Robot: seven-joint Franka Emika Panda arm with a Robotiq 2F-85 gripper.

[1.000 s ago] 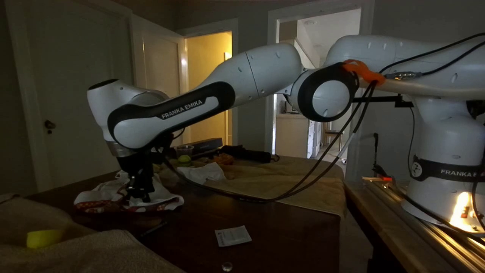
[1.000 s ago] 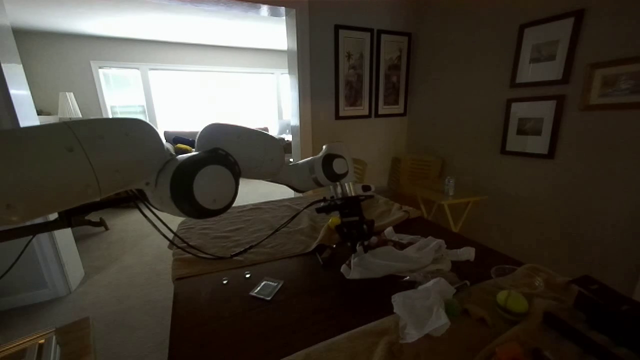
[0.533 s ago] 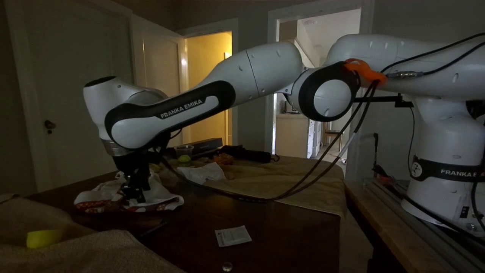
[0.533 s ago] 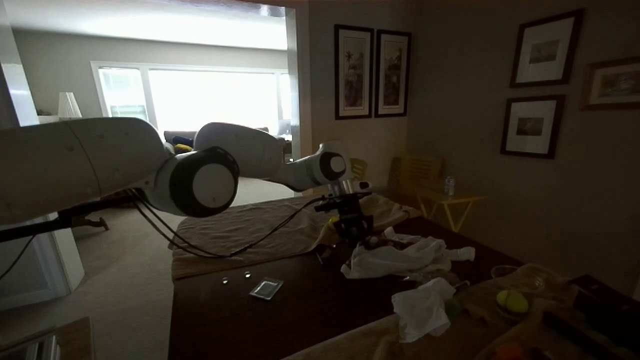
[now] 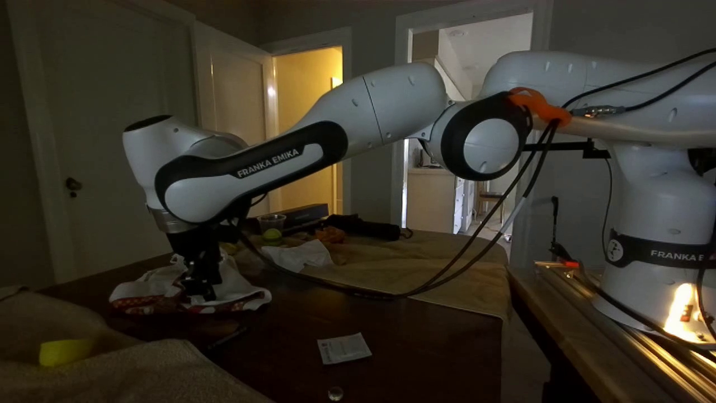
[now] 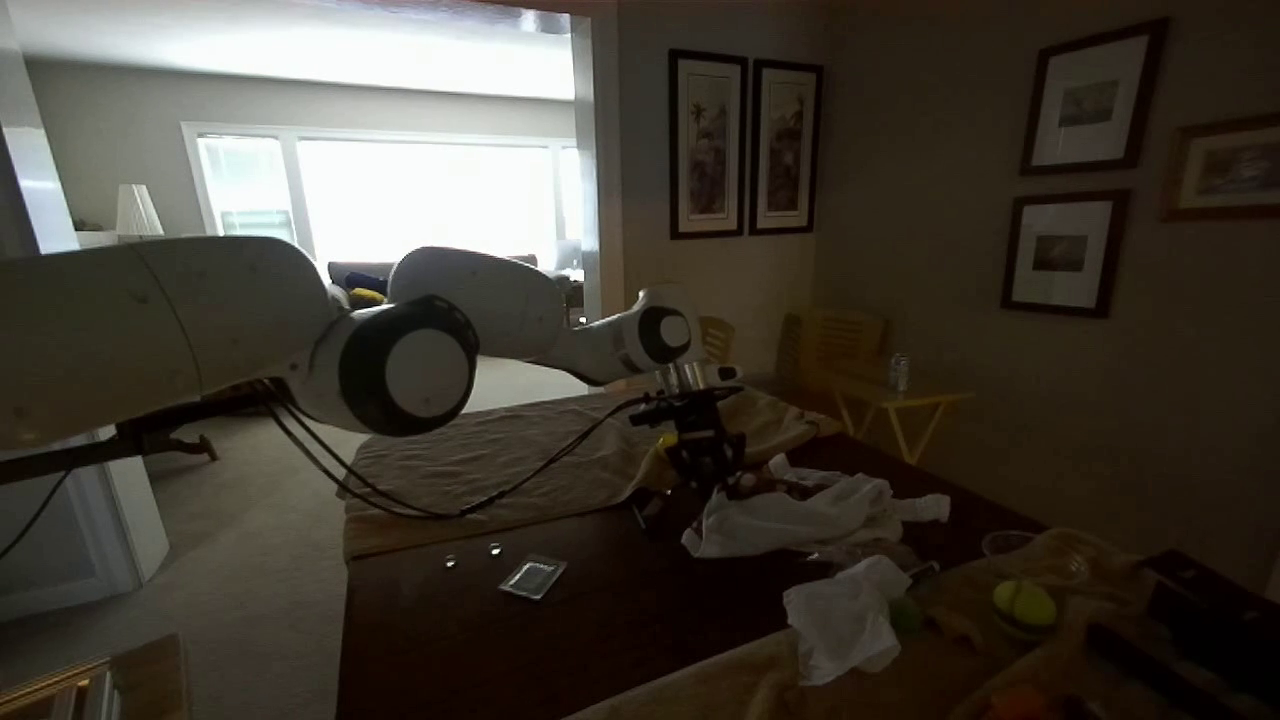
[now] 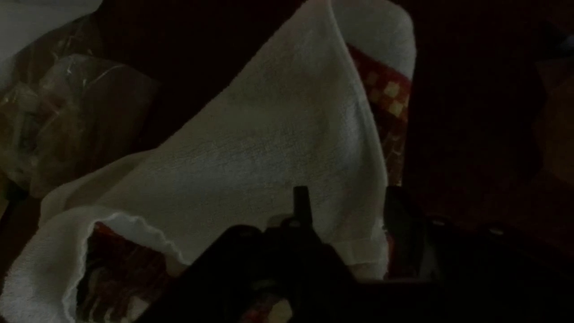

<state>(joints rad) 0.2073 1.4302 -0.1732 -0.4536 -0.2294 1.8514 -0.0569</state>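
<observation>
We see gripper (image 7: pixel 349 197) low over white cloth (image 7: pixel 251 157), jaws spread partway, cloth edge running between fingertips (image 7: pixel 302 202); whether they touch it, we cannot tell. Cloth lies rumpled on dark table (image 5: pixel 425 347), red patterned side showing at folds. In wrist view, crumpled clear plastic (image 7: pixel 89 101) lies just beside cloth. In both exterior views we find white sheet (image 6: pixel 845 620) at border of tan towel (image 5: pixel 470 291), and flat packet (image 5: pixel 344 348) on table, well apart from cloth and gripper.

"FRANKA EMIKA" stands on the forearm panel (image 5: pixel 268 162), a cut-off "FRANKA E" on the base band (image 5: pixel 639 249).
</observation>
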